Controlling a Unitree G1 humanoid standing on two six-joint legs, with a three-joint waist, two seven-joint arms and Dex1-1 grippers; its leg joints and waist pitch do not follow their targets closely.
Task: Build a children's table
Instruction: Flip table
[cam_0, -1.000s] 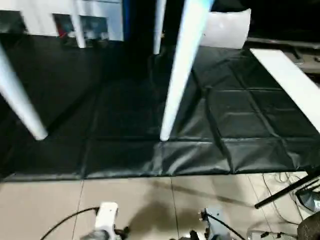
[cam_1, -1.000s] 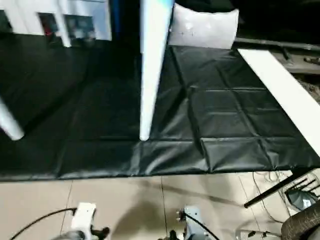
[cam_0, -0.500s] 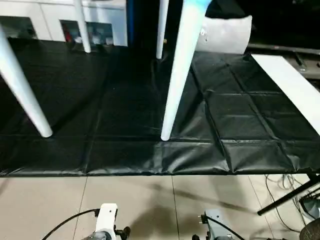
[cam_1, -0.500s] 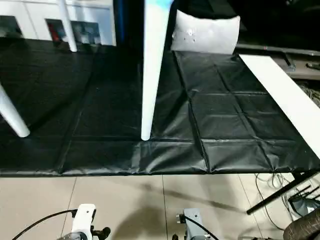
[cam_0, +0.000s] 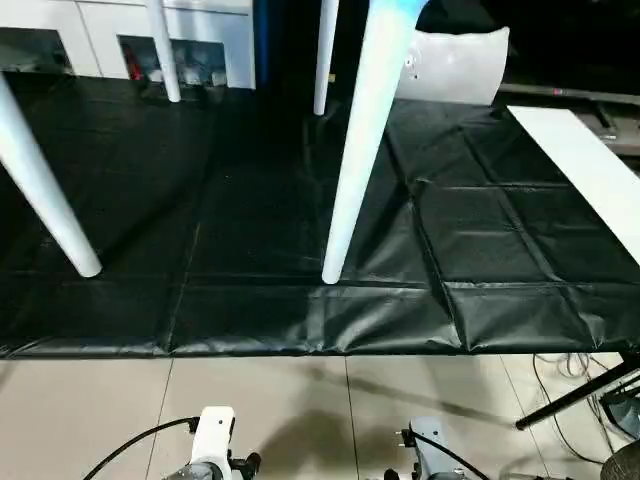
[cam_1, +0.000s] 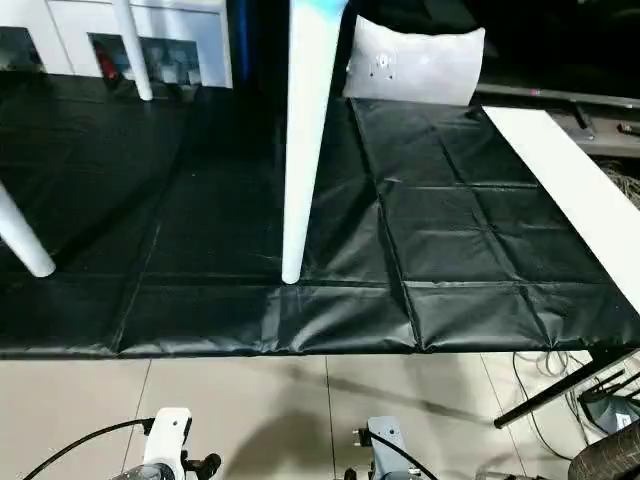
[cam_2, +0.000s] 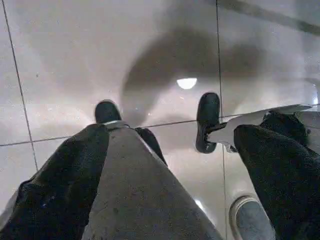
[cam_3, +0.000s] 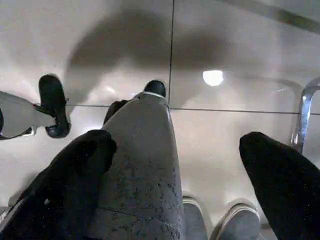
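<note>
White cabinet (cam_0: 140, 45) is holding what may be small items; table legs (cam_0: 355, 140) are standing on the black mat (cam_0: 250, 230); both grippers are hanging released, empty.

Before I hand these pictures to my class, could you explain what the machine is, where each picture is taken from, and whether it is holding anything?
It is a humanoid robot with two arms. The two wide pictures come from its head camera, looking down. They show the long round white plastic table legs of a children's table standing on a black creased mat, which covers a worktable above pale floor tiles. A flat white board lies at the right; a white cabinet with shelves stands behind. The other two pictures come from wrist cameras looking along each end effector towards the tiles. The left end effector and right end effector both stand open, holding nothing.
</note>
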